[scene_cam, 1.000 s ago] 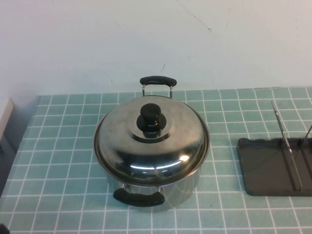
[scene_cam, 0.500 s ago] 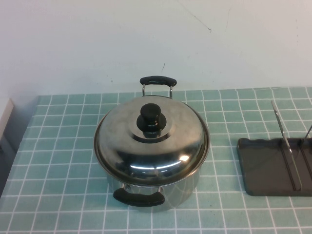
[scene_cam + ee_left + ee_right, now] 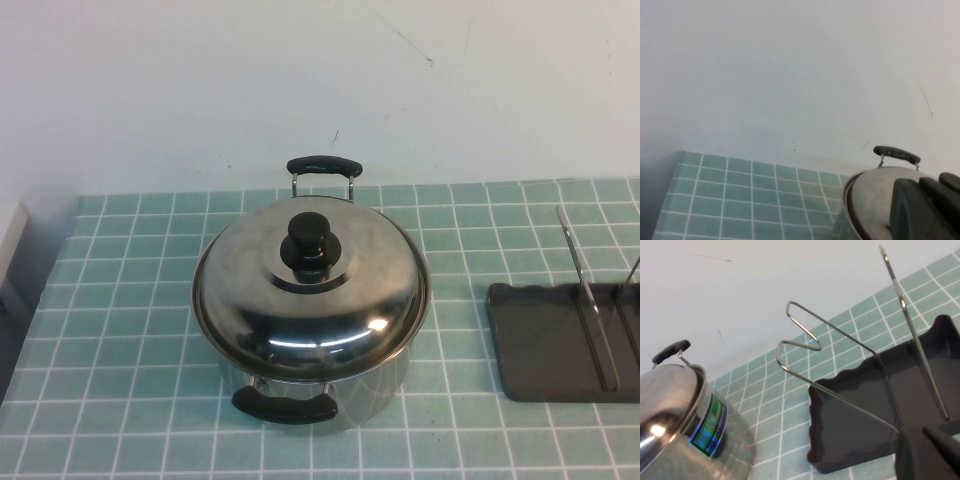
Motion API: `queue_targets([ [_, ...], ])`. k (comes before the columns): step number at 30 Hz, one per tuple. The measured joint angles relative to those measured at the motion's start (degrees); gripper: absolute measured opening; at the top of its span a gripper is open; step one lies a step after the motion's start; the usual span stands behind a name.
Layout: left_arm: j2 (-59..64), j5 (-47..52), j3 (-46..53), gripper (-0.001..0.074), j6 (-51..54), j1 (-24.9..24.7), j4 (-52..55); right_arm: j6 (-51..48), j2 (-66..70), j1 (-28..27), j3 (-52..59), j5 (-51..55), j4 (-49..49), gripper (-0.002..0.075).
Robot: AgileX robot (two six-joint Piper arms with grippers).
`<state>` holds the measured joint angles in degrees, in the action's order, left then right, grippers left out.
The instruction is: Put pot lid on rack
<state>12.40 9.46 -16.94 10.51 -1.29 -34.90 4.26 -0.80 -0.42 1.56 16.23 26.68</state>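
The pot lid (image 3: 330, 310), shiny steel with a black knob (image 3: 311, 243), sits on the steel pot (image 3: 385, 392) in the middle of the tiled table. The rack (image 3: 545, 345), a dark tray with wire prongs (image 3: 580, 290), stands at the right edge, empty. Neither gripper shows in the high view. In the left wrist view my left gripper (image 3: 920, 187) is shut and empty, apart from the lid (image 3: 870, 200) behind it. In the right wrist view my right gripper (image 3: 922, 432) is shut and empty, by the rack (image 3: 855, 425).
The pot has two black handles, one at the back (image 3: 323, 165) and one at the front (image 3: 285, 405). The green tiled table (image 3: 120, 330) ends at a white wall behind. A pale object (image 3: 8, 235) stands at the far left edge.
A small dark bit at the bottom left corner of the high view has gone out of sight. Pot, lid and rack have not moved.
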Motion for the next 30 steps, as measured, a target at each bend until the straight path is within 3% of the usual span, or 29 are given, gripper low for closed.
queue_targets([
  [5, 15.01, 7.20, -13.10, -0.0004, 19.59, -0.21, -6.37, -1.11, 0.00, 0.00, 0.00, 0.00, 1.27, -0.0003],
  [10, 28.32, 12.21, -20.42, -0.0004, 50.93, -3.76, -28.98, -2.14, 0.00, 0.00, 0.00, 0.11, 2.68, -0.0003],
  [16, 37.15, 3.95, -22.10, -0.0004, 83.34, -15.18, -56.14, -2.53, 0.00, 0.00, 0.00, 0.19, 3.42, -0.0003],
  [21, 44.39, -8.20, -23.54, 0.0020, 98.36, -27.15, -62.96, -3.66, 0.00, 0.00, 0.00, 0.19, 4.07, -0.0003],
  [23, 47.75, -10.12, -24.51, 0.0084, 101.65, -30.42, -63.61, -3.82, 0.00, 0.00, 0.00, 0.19, 4.32, -0.0003],
  [27, 55.09, -10.99, -27.56, 0.0350, 102.99, -32.82, -64.14, -4.26, 0.00, 0.00, 0.00, 0.19, 4.80, -0.0003],
  [30, 59.47, -13.84, -30.65, 0.0528, 98.47, -32.82, -64.38, -4.57, 0.00, 0.00, 0.00, 0.23, 5.17, -0.0003],
])
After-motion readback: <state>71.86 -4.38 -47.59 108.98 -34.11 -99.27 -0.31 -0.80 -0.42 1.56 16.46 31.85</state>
